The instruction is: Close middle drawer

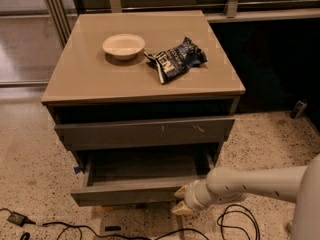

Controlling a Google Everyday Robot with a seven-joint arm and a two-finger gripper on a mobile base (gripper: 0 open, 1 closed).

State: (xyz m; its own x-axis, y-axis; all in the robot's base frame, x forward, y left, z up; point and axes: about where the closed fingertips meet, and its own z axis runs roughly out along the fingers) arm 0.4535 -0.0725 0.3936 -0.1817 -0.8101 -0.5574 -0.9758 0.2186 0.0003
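The only print I can spot from here is on the dark blue snack bag (176, 61) lying crumpled on the cabinet top (90, 74). Bold white letters run across its face, but they are too creased to make out as a word or brand. The gripper (181, 200) is low down, at the right part of the middle drawer (125, 192) front
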